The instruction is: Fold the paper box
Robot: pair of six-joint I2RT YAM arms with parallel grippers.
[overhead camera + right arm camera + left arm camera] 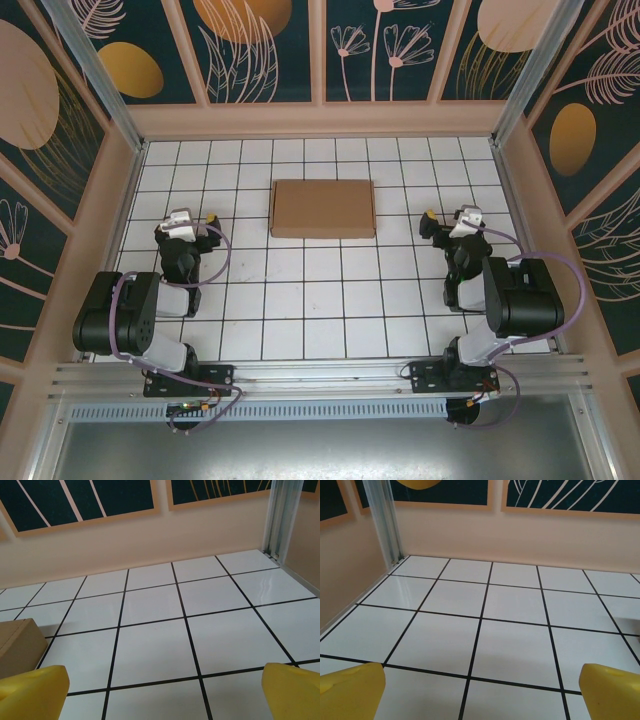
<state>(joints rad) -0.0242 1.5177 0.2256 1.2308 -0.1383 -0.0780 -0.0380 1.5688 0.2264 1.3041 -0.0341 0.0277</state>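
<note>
Near edge, overhead view: both arm bases are bolted to an aluminium rail at the front of the table, which has white tiles with black grout lines. The left claw and the right claw sit well apart, each over bare tile by its own side wall, pointing toward the far wall.

Left claw, wrist view: jaws spread wide, nothing between them. Its yellow fingertips sit in the two bottom corners of the frame, with tile under the gap.

Right claw, wrist view: same state, jaws apart and gripping nothing, with tile ahead.

Paper box: a closed brown cardboard rectangle lying flat on the table. It is to the right of the left claw and to the left of the right claw, about level with their tips and touching neither. From above the top face is plain brown, with its long edges parallel to the far wall.

View differences: the right wrist view adds one box corner, low-sided, just ahead and left of that claw's left finger. The left wrist view gives open tile ahead of the left claw and an aluminium post in the far-left corner. A matching post stands far right of the right claw.

Beyond: a beige lower wall, then dark panels with pale leaf drawings and orange discs.
</note>
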